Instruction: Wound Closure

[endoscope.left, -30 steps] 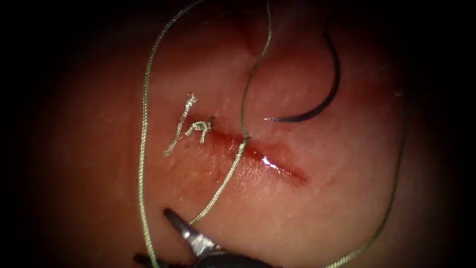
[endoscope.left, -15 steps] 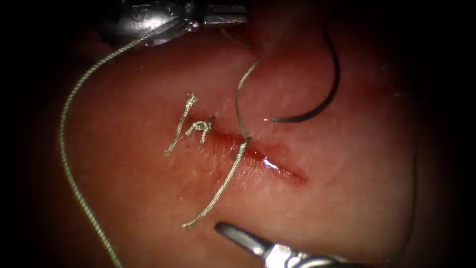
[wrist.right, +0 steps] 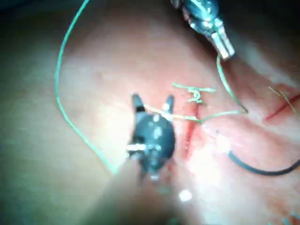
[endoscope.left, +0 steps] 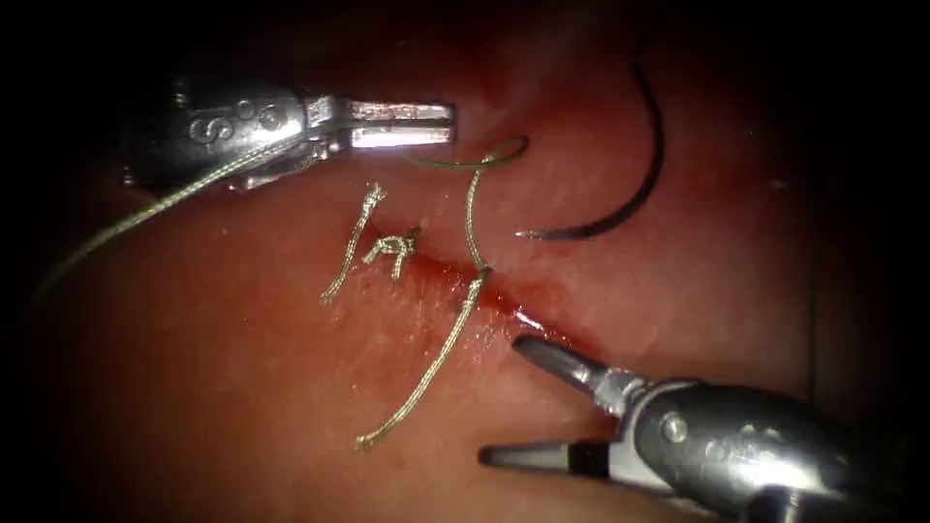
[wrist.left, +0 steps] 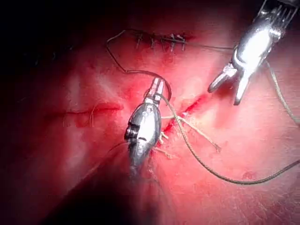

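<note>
- My left end effector [endoscope.left: 451, 124], at 11 o'clock of the cut [endoscope.left: 504, 302], looks closed on the thread [endoscope.left: 472, 218].
- My right end effector [endoscope.left: 506, 399], at 5 o'clock, is spread open and empty.
- The needle [endoscope.left: 651, 165] lies loose on the tissue [endoscope.left: 242, 368] at 1 o'clock, not in it.
- I judge this to be knot-tying. The next move calls for a clean grip on the short tail [endoscope.left: 426, 373], which lies at 7 o'clock.

This is a surgical training bench in a lab. Between the left end effector [endoscope.left: 441, 123] and the right end effector [endoscope.left: 504, 399] lies pink tissue [endoscope.left: 242, 387] with a cut [endoscope.left: 523, 310], one finished knot [endoscope.left: 390, 250], loose thread [endoscope.left: 426, 373] and a curved needle [endoscope.left: 635, 194] resting just beyond.
</note>
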Controlling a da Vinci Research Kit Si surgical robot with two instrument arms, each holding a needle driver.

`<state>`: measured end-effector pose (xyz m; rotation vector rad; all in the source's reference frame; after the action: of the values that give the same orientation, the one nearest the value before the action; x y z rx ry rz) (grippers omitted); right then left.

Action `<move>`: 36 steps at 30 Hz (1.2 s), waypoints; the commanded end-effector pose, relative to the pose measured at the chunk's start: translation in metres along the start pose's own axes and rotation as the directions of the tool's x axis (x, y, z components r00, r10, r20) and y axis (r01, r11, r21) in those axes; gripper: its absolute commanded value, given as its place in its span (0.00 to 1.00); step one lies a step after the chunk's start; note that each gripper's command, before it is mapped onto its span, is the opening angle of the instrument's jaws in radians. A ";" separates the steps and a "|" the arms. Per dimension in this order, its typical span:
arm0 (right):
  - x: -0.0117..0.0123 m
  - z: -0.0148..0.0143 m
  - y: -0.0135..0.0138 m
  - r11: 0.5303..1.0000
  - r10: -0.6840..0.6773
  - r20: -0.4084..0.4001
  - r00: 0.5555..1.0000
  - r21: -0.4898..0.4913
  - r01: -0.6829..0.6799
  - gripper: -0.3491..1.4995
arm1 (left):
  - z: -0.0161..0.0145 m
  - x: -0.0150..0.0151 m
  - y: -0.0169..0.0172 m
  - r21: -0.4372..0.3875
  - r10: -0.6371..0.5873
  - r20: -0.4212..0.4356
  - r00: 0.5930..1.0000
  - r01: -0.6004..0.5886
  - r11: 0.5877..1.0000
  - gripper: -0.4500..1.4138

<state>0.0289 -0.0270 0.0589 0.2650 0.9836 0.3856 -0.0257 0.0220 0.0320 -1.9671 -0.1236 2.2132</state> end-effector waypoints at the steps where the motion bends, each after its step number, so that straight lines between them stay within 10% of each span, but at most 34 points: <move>1: -0.0016 0.0039 0.0025 0.999 -0.026 -0.008 1.000 -0.021 0.026 0.00 | 0.0004 -0.0001 0.0003 0.012 0.001 -0.010 1.000 -0.001 1.000 0.00; 9: -0.0045 0.0112 0.0066 0.996 -0.055 -0.116 0.992 -0.071 0.047 0.00 | -0.0016 0.0007 0.0033 0.072 -0.055 -0.061 0.997 0.059 0.996 0.00; 21: 0.0019 0.0106 0.0086 0.996 -0.014 -0.355 0.935 -0.088 -0.018 0.00 | -0.0010 -0.0031 0.0074 0.086 -0.130 -0.098 0.987 0.138 0.987 0.00; 36: 0.0025 0.0106 0.0097 0.995 0.064 -0.534 0.843 0.098 -0.014 0.00 | -0.0023 -0.0071 0.0073 0.070 -0.171 -0.106 0.980 0.179 0.981 0.00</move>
<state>0.0364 -0.0176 0.0659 0.2730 1.5606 0.4575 -0.0226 0.0135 0.0368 -1.9363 -0.1911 1.9748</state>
